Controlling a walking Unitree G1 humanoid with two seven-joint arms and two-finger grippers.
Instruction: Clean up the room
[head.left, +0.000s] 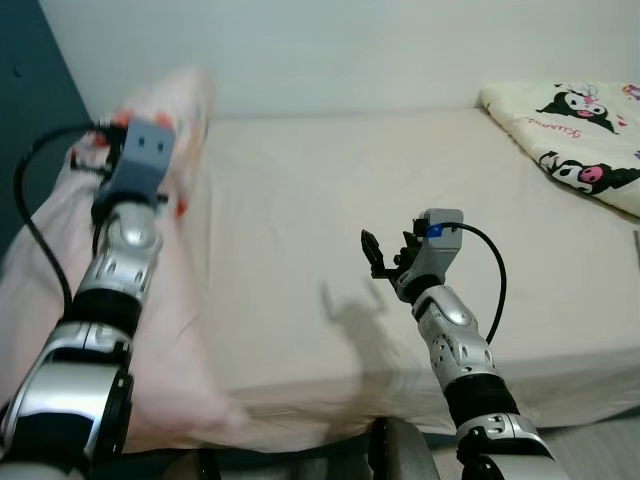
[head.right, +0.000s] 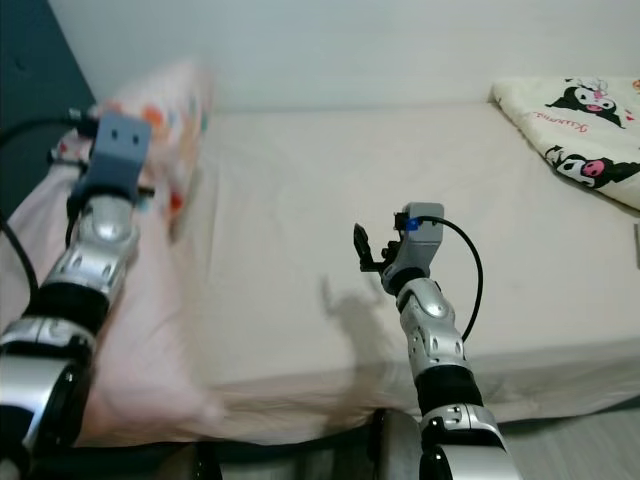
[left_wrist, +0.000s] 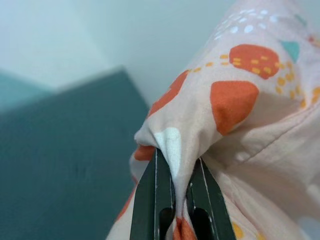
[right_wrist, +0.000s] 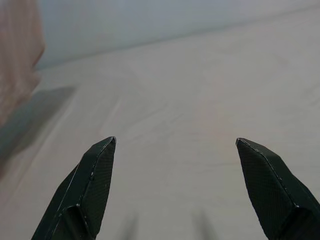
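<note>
Left gripper (left_wrist: 172, 200): pinching a fold of the quilt (left_wrist: 240, 125) tight between closed fingers, lifting it at upper left of the head view, probably to spread it.
Quilt: hanging pink and blurred along the bed (head.left: 400, 190) edge, left side.
Right gripper (right_wrist: 175, 190): hovering mid-frame over bare sheet, fingers spread wide, holding nothing.
Pillow (head.left: 570, 135): lying upper right.
</note>
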